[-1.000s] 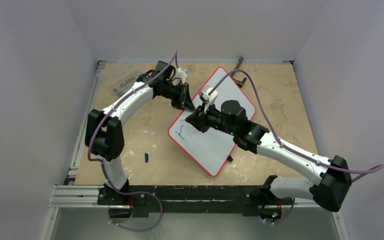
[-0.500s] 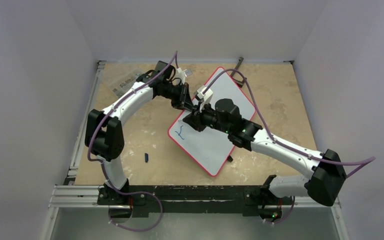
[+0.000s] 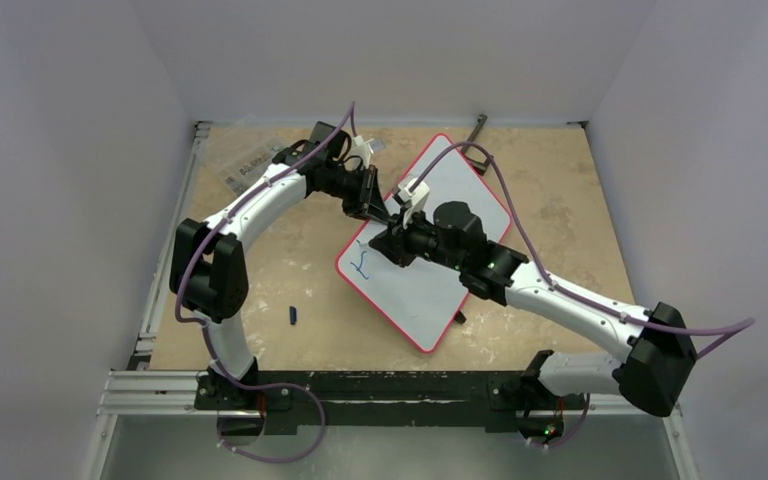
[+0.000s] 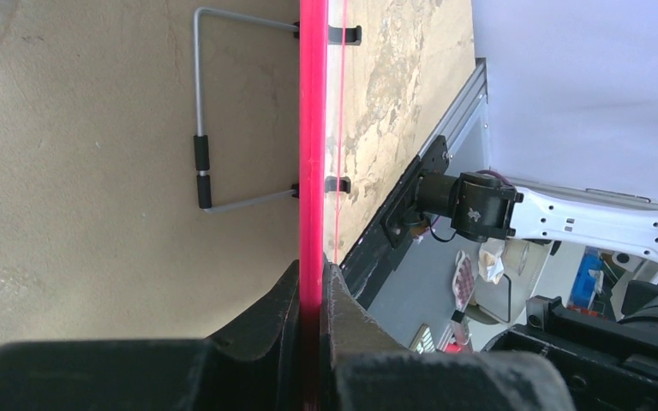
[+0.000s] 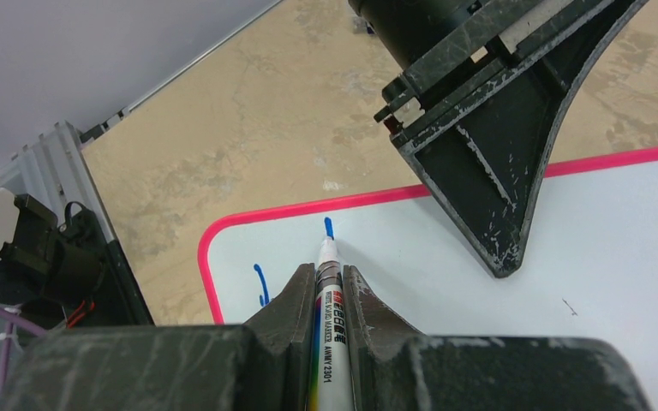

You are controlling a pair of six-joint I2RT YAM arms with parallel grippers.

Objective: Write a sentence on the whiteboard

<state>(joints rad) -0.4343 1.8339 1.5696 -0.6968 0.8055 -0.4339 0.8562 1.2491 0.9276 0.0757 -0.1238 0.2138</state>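
Working on the whiteboard (image 3: pixel 415 295), held up askew over the bench (image 3: pixel 290 262). Pinning it with the left gripper (image 4: pixel 311 267), jaws closed on the red rim (image 4: pixel 312 128) along the whiteboard's far-left edge. Clamping a marker (image 5: pixel 326 295) in the right gripper (image 5: pixel 326 272), jaws pressed together on the barrel, tip over the whiteboard's left corner and just short of a small blue stroke (image 5: pixel 329 227); cannot tell whether touching the surface. Barely begun on the sentence (image 3: pixel 362 262): only a couple of blue marks near that corner.

Likely trouble from here: crowding. With the left gripper's black finger (image 5: pixel 488 171) resting on the whiteboard just beside the tip, could knock the two grippers together when carrying a line across. Could also swing the whiteboard round under pen pressure, gripped as it is at one edge only, and skew the lettering. Starting so near the rim, risks running off the whiteboard or cramping the letters. Might twist the marker in the jaws if pressed too hard, or leave gaps if pressed too lightly. Easy, too, to smear wet ink with a gripper passing low over it.
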